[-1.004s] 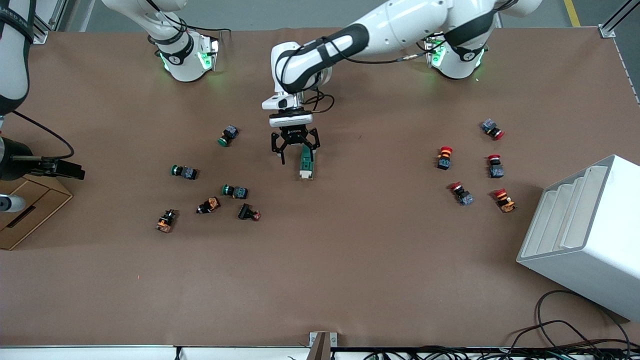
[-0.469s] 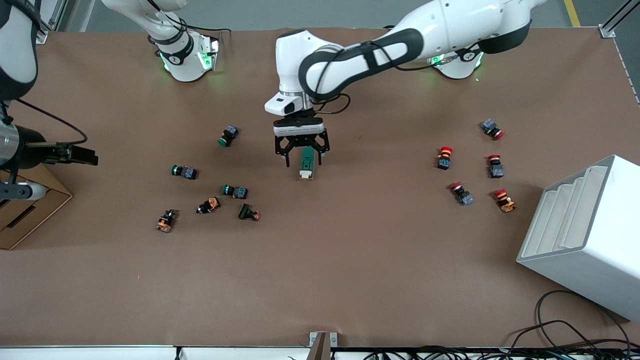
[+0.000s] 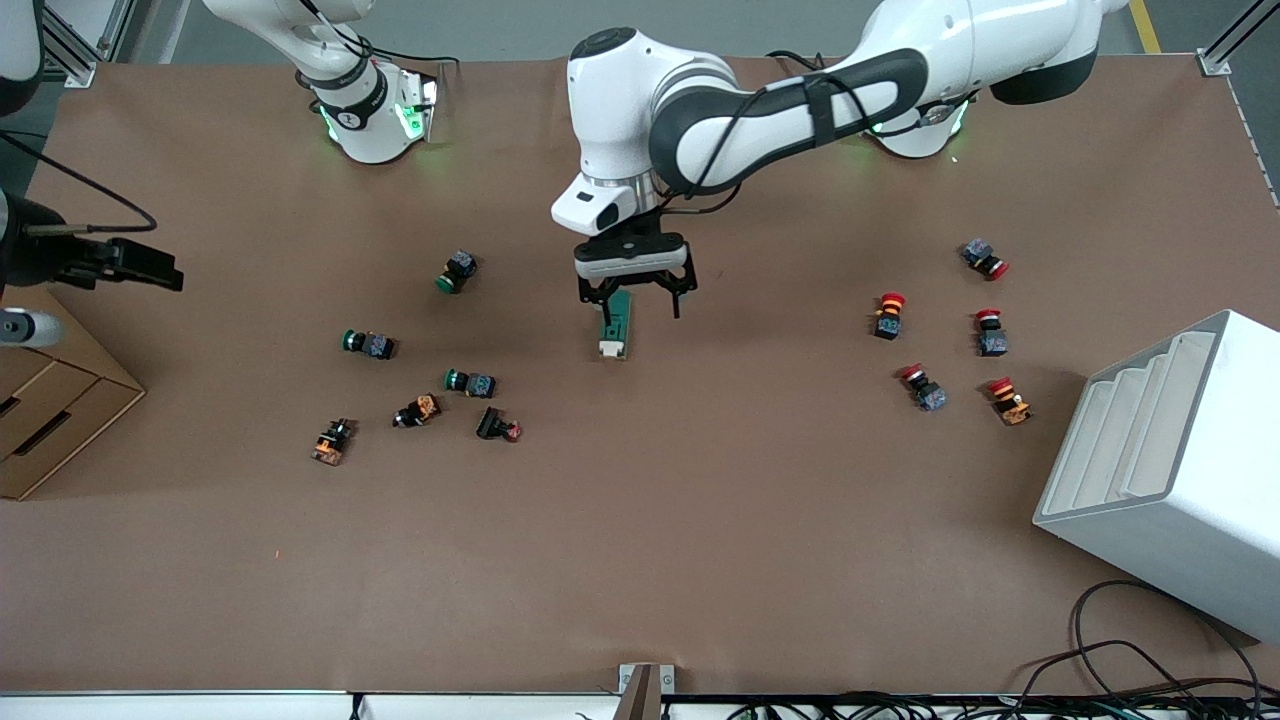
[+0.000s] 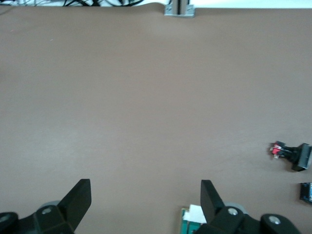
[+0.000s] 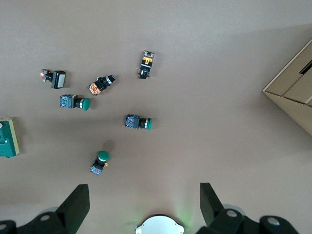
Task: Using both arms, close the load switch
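Midway along the brown counter (image 3: 640, 560), the load switch (image 3: 614, 325) lies flat, its white lever end pointing toward the front camera. Reaching in from its base, the left arm holds the left claw (image 3: 637, 297) well above the switch's green end, fingers (image 4: 78, 202) spread wide with nothing between them; in the left wrist view one fingertip appears just beside the white tip of the switch (image 4: 194, 218), though it is not touching it.

Toward the right arm's end of the counter, the right claw (image 3: 150, 263) hangs high above a cardboard box (image 3: 50, 400) at the counter's edge. Its fingers (image 5: 75, 202) are likewise splayed and empty, and its wrist view looks down on three green-capped push buttons (image 5: 139, 122), several orange and black parts (image 5: 146, 64) and the green switch (image 5: 8, 139) at the frame's margin.

Those green-capped buttons (image 3: 366, 343) lie scattered between the switch and the right arm's end. Five red-capped push buttons (image 3: 888, 314) sit clustered toward the left arm's end, near a white stepped bin (image 3: 1170, 470) lying on the counter.
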Available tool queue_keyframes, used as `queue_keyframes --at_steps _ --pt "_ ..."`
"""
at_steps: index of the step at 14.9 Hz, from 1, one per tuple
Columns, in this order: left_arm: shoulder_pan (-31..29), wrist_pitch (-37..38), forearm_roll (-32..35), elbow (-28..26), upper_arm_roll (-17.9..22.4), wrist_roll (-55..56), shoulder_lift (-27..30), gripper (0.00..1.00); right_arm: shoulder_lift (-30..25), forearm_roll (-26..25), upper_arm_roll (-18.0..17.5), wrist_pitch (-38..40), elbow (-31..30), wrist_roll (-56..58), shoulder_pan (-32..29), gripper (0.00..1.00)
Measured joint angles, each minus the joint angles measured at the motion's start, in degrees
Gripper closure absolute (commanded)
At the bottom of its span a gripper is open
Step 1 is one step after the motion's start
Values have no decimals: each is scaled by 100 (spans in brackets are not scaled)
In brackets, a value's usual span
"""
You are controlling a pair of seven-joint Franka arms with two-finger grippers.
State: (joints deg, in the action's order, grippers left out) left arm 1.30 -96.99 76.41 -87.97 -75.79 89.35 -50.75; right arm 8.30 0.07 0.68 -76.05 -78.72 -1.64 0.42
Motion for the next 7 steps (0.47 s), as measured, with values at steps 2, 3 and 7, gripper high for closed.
queue_keyframes --at_steps 2,3,7 --pt "-20 153 -172 203 7 -140 2 1 -331 0 8 -50 -295 0 -1 0" --pt "-23 189 -224 275 24 -185 1 1 -479 0 11 -55 -379 0 -1 0" --pt "333 237 -1120 953 923 -974 229 1 -917 -2 18 -86 -508 0 -1 0"
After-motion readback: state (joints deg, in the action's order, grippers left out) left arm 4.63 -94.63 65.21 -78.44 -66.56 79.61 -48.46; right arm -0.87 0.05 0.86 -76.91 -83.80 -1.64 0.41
